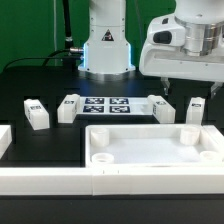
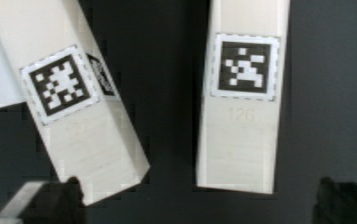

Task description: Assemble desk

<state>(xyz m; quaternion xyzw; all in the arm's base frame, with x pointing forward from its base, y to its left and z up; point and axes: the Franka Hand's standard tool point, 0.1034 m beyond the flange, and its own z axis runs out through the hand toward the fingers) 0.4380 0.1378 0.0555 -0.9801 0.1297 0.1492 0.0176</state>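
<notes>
The white tray-like tabletop (image 1: 150, 146) lies at the front, with round sockets in its corners. Two tagged white legs (image 1: 36, 115) (image 1: 68, 107) lie on the exterior view's left. Two more legs (image 1: 163, 108) (image 1: 194, 108) lie on its right. My gripper (image 1: 164, 86) hangs above those two right legs, open and empty. In the wrist view both legs show below me, one tilted (image 2: 79, 115) and one nearly straight (image 2: 246, 100). My gripper (image 2: 196, 205) has dark fingertips (image 2: 40, 205) set wide apart, and neither touches a leg.
The marker board (image 1: 108, 106) lies flat behind the tabletop, between the leg pairs. A long white rail (image 1: 90, 181) runs along the front and a shorter one (image 1: 5, 140) stands at the exterior view's left. The robot base (image 1: 105, 50) stands at the back.
</notes>
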